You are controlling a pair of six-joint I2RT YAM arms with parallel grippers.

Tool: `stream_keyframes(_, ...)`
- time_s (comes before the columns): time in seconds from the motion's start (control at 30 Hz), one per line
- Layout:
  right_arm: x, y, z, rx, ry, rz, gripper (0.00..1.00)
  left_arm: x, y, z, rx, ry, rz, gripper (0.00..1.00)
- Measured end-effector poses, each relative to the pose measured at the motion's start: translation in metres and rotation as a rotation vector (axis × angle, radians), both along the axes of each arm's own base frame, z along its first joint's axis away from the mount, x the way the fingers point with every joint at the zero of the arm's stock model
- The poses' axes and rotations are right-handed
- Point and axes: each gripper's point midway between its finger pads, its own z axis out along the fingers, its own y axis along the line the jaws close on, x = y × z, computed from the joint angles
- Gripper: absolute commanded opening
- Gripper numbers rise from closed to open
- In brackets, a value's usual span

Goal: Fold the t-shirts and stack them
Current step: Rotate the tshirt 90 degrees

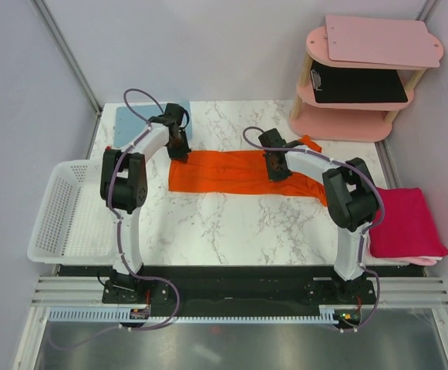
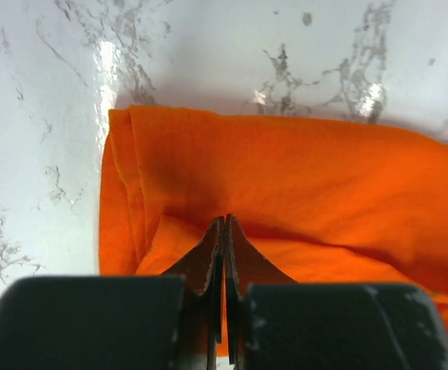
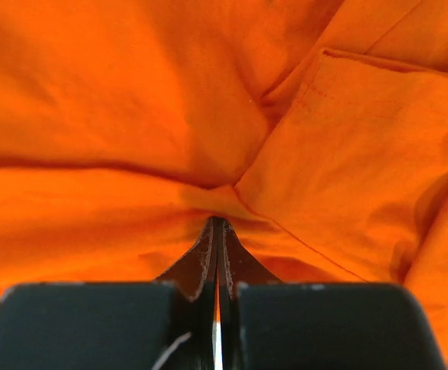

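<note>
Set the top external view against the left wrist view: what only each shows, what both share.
Only top external: the white basket, the folded magenta-pink t-shirt, the pink shelf, the right gripper. Only left wrist: the layered end edge of the orange t-shirt, close up. Both: the shirt itself, the marble table, the left gripper shut on the cloth.

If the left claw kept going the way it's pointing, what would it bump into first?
The orange t-shirt: the left gripper is shut on its fold. Right under the cloth, probably the marble table.
</note>
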Motion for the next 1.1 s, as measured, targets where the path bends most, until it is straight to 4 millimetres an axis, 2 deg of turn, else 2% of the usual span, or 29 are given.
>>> stream_keyframes(0.07,0.001,-0.002,-0.006,-0.016,0.009,-0.006,0.0,0.0,0.003,-0.007,0.019,0.02,0.002,0.02)
stream_keyframes(0.2,0.007,-0.002,-0.006,-0.029,-0.004,-0.011,0.0,0.002,0.009,-0.014,0.06,0.049,0.012,0.02)
stream_keyframes(0.43,0.025,-0.001,-0.005,-0.065,-0.026,0.005,0.0,-0.017,0.017,-0.02,0.091,0.092,0.023,0.02)
stream_keyframes(0.67,0.043,0.005,-0.004,-0.092,-0.035,0.05,0.0,-0.092,0.034,-0.021,0.138,0.196,0.03,0.02)
stream_keyframes(0.83,0.051,0.01,-0.004,-0.093,-0.034,0.081,0.0,-0.145,0.039,-0.011,0.193,0.268,-0.001,0.02)
stream_keyframes(0.97,0.058,0.019,-0.004,-0.091,-0.033,0.119,0.0,-0.171,0.029,-0.004,0.236,0.29,-0.065,0.02)
stream_keyframes(1.1,0.067,0.038,-0.002,-0.088,-0.046,0.178,0.0,-0.202,0.013,-0.013,0.276,0.338,-0.14,0.02)
